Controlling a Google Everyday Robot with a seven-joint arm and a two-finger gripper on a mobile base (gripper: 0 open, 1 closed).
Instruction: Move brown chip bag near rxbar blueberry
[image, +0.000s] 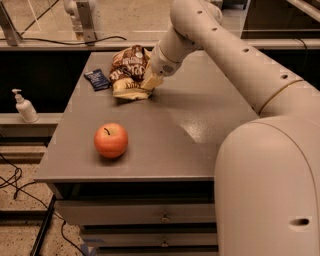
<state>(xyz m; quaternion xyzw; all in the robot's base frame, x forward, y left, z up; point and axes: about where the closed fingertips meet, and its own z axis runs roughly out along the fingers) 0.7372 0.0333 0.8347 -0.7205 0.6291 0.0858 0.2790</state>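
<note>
Pincer (149, 82) is seen at the back part of the desk (190, 115), lowered to the desk top at the end of the arm (225, 55), which reaches in from the right foreground. Pincer is noted as closed on the right edge of the bag (127, 70); one tan finger (151, 80) is seen lying against the bag's side, the other is hidden behind it. Bag is found crumpled and partly upright, dark brown lettered part uppermost, tan lower part at or just above the desk surface; contact with the desk cannot be told for certain. Bar (96, 80), flat and dark blue, is seen lying on the desk just beside the bag, to its left as viewed; a narrow strip of desk is visible between them, so they are recorded as apart, not touching. Apple (111, 140), red-orange with stem up, is seen standing near the front left of the desk, well apart from bag and bar. A white pump bottle (23, 106) is noted on a lower ledge left of the desk. Drawers (150, 215) are seen under the desk top.
</note>
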